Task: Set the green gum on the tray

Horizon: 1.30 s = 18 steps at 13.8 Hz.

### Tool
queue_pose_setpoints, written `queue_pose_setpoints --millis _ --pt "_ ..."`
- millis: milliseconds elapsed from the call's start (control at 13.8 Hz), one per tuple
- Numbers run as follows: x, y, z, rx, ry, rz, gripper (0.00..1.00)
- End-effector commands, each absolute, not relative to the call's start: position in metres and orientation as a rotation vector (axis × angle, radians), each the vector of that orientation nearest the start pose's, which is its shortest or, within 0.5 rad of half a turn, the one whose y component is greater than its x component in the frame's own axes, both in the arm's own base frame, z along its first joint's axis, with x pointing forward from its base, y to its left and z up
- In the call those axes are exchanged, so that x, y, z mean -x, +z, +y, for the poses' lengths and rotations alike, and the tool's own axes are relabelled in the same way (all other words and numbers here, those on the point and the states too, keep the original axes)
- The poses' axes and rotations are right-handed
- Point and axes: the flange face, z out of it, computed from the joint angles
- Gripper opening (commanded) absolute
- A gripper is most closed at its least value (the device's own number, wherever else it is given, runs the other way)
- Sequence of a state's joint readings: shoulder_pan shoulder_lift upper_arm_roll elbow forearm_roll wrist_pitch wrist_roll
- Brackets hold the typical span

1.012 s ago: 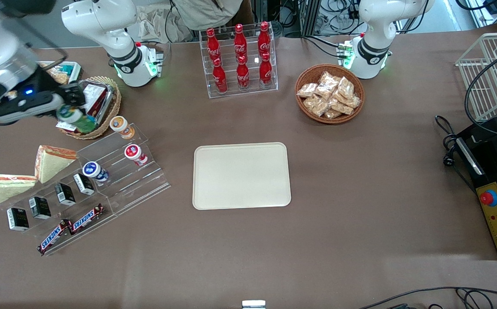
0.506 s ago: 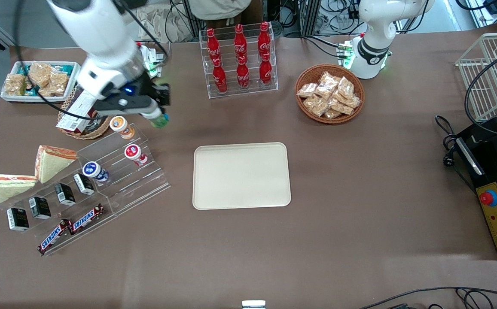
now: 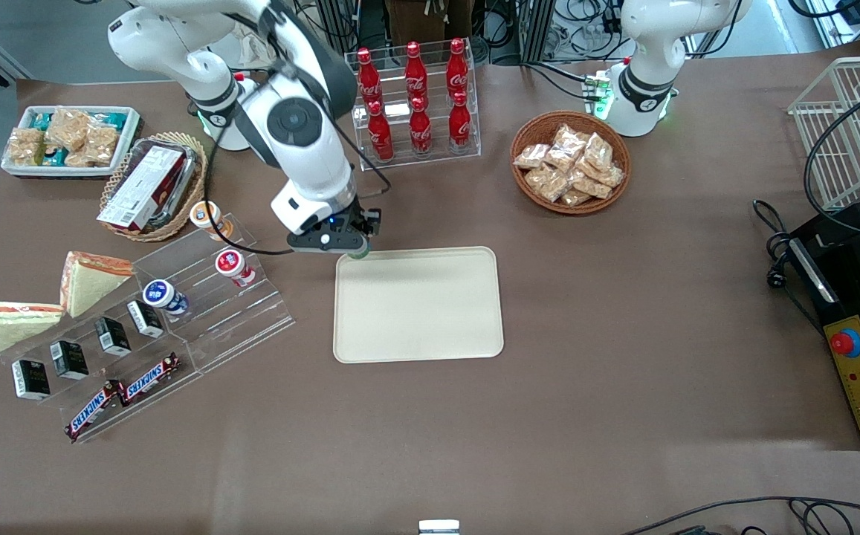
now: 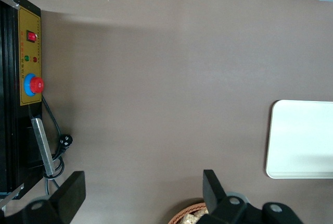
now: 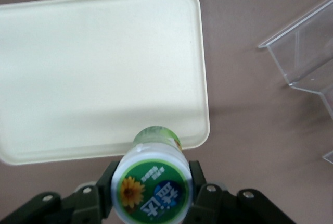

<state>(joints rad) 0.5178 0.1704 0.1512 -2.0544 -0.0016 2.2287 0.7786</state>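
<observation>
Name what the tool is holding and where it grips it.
The tool holds the green gum, clamped on the sides just under its lid, above the tray's edge.

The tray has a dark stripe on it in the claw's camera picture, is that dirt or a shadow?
Right wrist view: a soft shadow band on the tray, under the green gum held in the claw. Front view: the tray looks evenly lit and clean, so probably shadow.
</observation>
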Motion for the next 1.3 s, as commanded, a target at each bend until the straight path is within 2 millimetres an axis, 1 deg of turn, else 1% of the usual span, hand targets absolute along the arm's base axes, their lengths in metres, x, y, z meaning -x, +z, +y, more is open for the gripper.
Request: queue_pose_setpoints --millis 0,72,145,217,361,434,506,578,795,867,940,1012,1084,1157,1229 --pt "-0.449 0.302 0.349 3.072 -0.016 0.267 0.00" --pt "-0.448 0.281 0.348 3.055 -0.032 0.280 0.00" --pt "-0.449 0.264 0.348 3.046 -0.035 0.293 0.00" --pt "-0.451 0.254 0.347 3.043 -0.030 0.311 0.00" --pt "-0.454 0.241 0.343 3.041 -0.027 0.327 0.00" --pt "-0.456 0.237 0.343 3.037 -0.028 0.336 0.17" --pt "-0.458 0.236 0.342 3.034 -0.027 0.353 0.95" --pt "-0.459 0.237 0.342 3.031 -0.028 0.369 1.00" --pt "-0.462 0.240 0.341 3.028 -0.030 0.383 1.00" --pt "-0.465 0.247 0.342 3.027 -0.037 0.380 1.00" --pt "-0.468 0.266 0.340 3.037 -0.033 0.380 1.00" --pt "-0.474 0.294 0.338 3.063 -0.011 0.382 1.00" --pt "-0.477 0.329 0.339 3.087 0.005 0.373 1.00" --pt "-0.482 0.372 0.342 3.100 0.012 0.374 1.00" --pt "-0.486 0.415 0.340 3.116 0.032 0.383 1.00"
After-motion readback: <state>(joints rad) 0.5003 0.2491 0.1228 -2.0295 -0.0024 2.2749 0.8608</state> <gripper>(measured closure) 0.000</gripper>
